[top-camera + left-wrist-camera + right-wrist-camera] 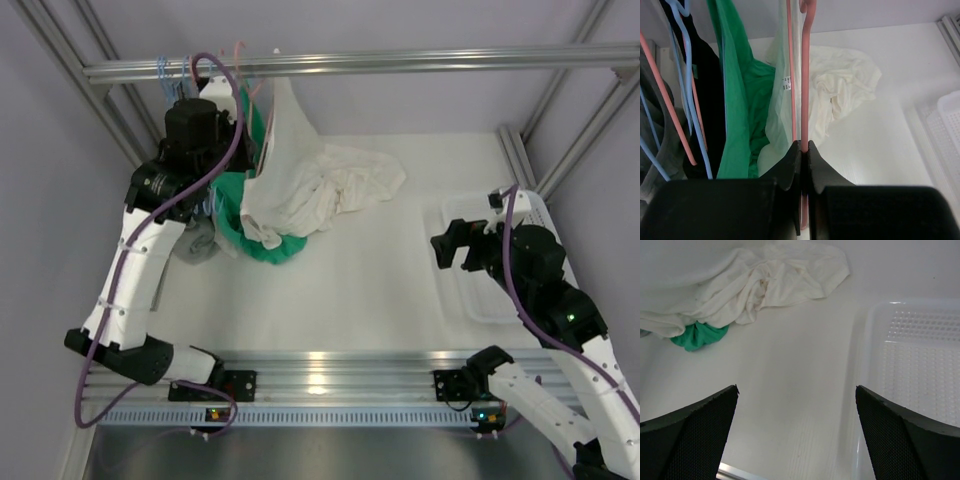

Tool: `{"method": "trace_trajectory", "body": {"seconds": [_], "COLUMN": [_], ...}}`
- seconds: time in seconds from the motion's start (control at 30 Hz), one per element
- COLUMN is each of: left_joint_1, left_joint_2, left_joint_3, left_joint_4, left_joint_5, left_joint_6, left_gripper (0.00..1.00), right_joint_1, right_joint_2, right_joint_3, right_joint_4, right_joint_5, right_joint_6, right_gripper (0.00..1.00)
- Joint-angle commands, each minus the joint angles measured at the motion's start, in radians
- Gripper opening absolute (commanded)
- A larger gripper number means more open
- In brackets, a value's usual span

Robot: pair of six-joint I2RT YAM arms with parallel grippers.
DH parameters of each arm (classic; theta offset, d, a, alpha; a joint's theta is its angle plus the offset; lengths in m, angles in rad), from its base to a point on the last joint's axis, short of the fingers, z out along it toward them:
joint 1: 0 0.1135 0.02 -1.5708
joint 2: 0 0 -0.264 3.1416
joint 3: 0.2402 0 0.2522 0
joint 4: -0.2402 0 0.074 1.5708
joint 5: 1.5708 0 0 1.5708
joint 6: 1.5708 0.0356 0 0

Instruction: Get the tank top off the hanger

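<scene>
The pale pink hanger (804, 85) hangs from the top rail, its hook showing in the top view (239, 58). My left gripper (804, 146) is shut on one thin arm of the hanger, high at the back left (228, 100). The white tank top (842, 87) still hangs by a strip of fabric beside the hanger, and most of it lies bunched on the table (320, 190). It also shows in the right wrist view (770, 280). My right gripper (796, 395) is open and empty, high over the table at the right (450, 245).
A green garment (740, 100), a dark navy garment (707, 85) and light blue hangers (682, 70) hang left of the pink hanger. The green garment's hem lies under the tank top (265, 245). A clear plastic tray (920, 350) sits by the right gripper (480, 285).
</scene>
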Motion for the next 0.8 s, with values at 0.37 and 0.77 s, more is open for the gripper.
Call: {"method": "trace_trajectory", "body": {"seconds": [0.37,0.77], "left_joint_1": [-0.009,-0.009], "left_joint_2": [-0.353,-0.498], "left_joint_3": [-0.342,-0.53], "left_joint_4": [0.07,0.051], "left_joint_5": [0.294,0.524], "left_joint_6": [-0.054,-0.071], "left_gripper": [0.0,0.0], "right_joint_1": [0.006,0.247], "right_joint_2": [0.159,0.573], "right_joint_3": [0.023,0.271], "right_joint_4": [0.387,0.65], "right_joint_5": [-0.453,-0.255], "right_joint_6": [0.037,-0.007], "right_gripper": [0.99,0.87]}}
